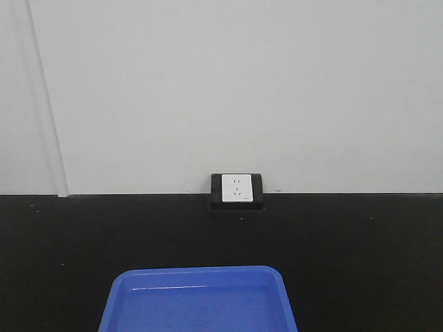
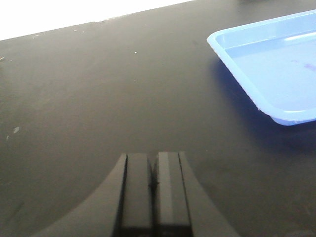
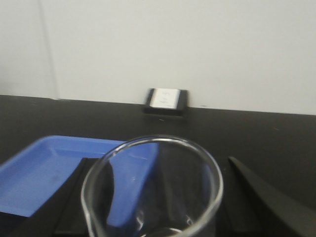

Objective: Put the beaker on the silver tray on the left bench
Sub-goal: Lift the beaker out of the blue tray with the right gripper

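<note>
Beaker (image 3: 153, 192), one, clear glass, between spread right claw (image 3: 157, 159) fingers, grip impossible to tell; one blue tray (image 3: 39, 173) left; left claw (image 2: 153, 163) fingers together, holding nothing.

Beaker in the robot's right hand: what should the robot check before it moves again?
1. The beaker is between the fingers of the right gripper: ok.
2. The grip on the glass is firm: cannot tell, the contact is not clear in the right wrist view.
3. The beaker is upright with nothing seen inside: ok.
4. The left gripper is shut, empty and over the bare black bench: ok.
5. The silver tray is in sight: not ok, only a blue tray shows in any view.
</note>
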Available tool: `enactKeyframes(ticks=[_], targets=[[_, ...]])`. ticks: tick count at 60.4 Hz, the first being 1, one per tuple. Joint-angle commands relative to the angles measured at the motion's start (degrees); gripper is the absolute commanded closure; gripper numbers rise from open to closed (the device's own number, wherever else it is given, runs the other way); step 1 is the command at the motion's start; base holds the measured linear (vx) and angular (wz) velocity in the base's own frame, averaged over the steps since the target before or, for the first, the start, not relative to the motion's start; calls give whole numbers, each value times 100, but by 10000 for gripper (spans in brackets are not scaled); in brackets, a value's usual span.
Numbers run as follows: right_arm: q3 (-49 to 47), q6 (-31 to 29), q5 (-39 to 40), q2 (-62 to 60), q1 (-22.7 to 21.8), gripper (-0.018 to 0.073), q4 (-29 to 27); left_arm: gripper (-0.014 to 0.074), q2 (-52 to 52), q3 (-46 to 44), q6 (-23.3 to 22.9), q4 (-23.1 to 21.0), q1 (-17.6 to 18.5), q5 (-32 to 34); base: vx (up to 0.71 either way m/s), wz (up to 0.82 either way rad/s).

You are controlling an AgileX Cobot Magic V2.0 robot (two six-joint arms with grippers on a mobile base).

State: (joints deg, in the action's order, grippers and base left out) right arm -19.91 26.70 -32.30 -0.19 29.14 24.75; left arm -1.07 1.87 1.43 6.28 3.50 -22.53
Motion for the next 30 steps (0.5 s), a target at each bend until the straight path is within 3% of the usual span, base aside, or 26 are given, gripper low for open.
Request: enactKeyframes(ticks=[1,15,30], targets=[[-135,80,90,-39,-18,573,600,595,-39,114,-11,-20,20,479,0,0],[-135,80,315,-3,-18,571,1074,595,-39,114,-11,-20,20,479,0,0],[-135,80,315,-3,-18,570,1068,595,-39,114,-11,-20,20,479,0,0]])
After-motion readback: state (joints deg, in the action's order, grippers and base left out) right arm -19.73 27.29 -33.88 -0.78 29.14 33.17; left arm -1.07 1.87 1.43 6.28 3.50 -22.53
